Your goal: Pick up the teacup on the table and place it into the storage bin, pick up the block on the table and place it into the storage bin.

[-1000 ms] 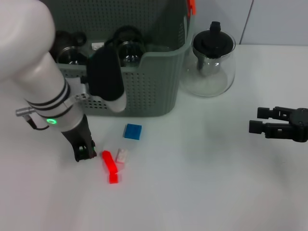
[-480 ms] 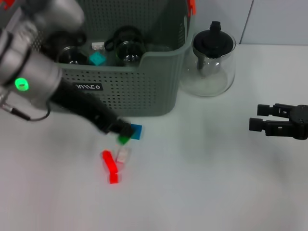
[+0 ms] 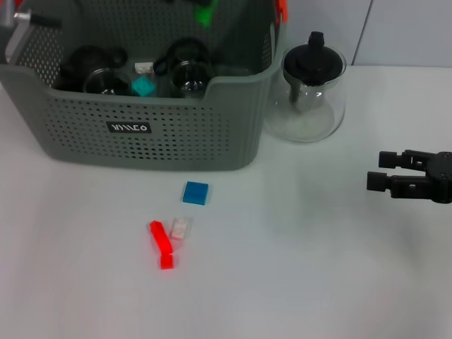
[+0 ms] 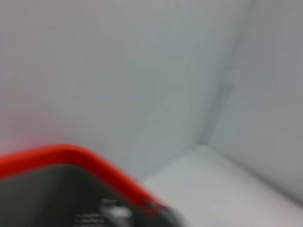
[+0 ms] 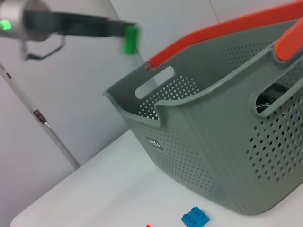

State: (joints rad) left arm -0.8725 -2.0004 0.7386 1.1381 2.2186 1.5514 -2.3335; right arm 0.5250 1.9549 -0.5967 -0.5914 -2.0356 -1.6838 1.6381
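My left gripper [image 5: 127,34] is shut on a small green block [image 5: 130,39] and holds it high above the grey-green storage bin [image 5: 213,118]. In the head view the green block [image 3: 205,13] shows at the top edge, over the back of the bin [image 3: 176,134]. Glass teacups [image 3: 185,70] and a teal block [image 3: 143,86] lie inside the bin. A blue block [image 3: 195,192], a red block [image 3: 161,244] and a pale block [image 3: 180,227] lie on the white table [image 3: 304,268]. My right gripper [image 3: 385,171] is open and empty, at the right.
A glass teapot [image 3: 313,88] with a black lid stands just right of the bin. The bin's orange handle [image 4: 71,156] shows in the left wrist view. The blue block [image 5: 195,217] lies in front of the bin's wall.
My left arm has swung from the table beside the blocks up and back with the green block, which now hangs over the bin. The right arm has not moved.
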